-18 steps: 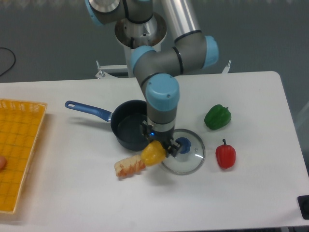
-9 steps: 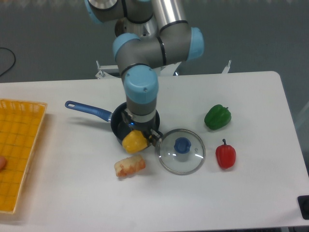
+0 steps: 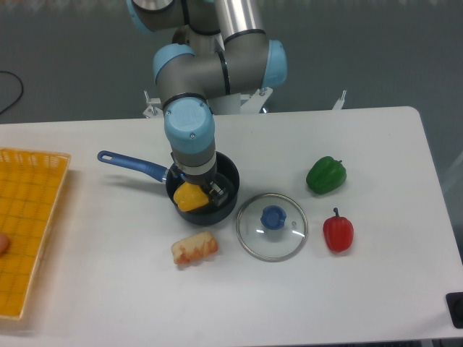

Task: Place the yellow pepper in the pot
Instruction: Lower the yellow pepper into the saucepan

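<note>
The yellow pepper (image 3: 189, 196) is glossy yellow-orange and hangs in my gripper (image 3: 195, 195) over the front left part of the pot (image 3: 227, 173). The pot is a dark round saucepan with a blue handle (image 3: 132, 165) pointing left. My gripper is shut on the pepper, and the arm's wrist covers much of the pot's inside. I cannot tell whether the pepper touches the pot's bottom.
A pale orange-streaked roll (image 3: 194, 248) lies in front of the pot. A glass lid with a blue knob (image 3: 272, 225) lies to the right of it. A green pepper (image 3: 325, 175) and a red pepper (image 3: 338, 230) lie further right. A yellow basket (image 3: 25, 224) sits at the left edge.
My gripper has carried the yellow pepper left and back, from above the roll and lid edge to over the pot. The other things have not moved.
</note>
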Controlling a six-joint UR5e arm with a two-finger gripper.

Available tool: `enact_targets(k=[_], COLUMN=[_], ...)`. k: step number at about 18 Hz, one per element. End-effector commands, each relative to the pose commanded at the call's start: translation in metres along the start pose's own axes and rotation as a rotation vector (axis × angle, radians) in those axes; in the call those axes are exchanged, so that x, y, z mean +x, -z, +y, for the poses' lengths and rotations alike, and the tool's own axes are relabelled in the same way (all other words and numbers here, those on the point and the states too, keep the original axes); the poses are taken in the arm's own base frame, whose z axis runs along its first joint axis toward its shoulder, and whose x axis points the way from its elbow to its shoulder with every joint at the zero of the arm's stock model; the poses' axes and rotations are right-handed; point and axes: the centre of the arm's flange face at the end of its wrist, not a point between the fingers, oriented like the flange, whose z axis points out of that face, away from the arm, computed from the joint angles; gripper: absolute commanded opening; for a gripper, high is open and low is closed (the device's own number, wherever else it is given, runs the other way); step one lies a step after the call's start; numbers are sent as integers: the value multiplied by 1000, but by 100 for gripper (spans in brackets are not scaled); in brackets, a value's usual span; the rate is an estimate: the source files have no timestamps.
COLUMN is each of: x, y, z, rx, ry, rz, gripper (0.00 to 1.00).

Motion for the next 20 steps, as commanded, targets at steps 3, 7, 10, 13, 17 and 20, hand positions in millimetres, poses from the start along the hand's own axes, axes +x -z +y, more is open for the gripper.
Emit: enact_targets(k=[3,7,10,13,17,20], x=[3,3,4,5,6,8], y=[-5,-7,-13,-16,-21,-25], z=[-1,-1,1,1,-2,-3], rx=[-9,-13,-32,-38,-56,-63], ry=[-5,-12,-26,-27,-35,-39], rz=[5,6,8,10,10,16], gripper=[49,49,49,49,55,55])
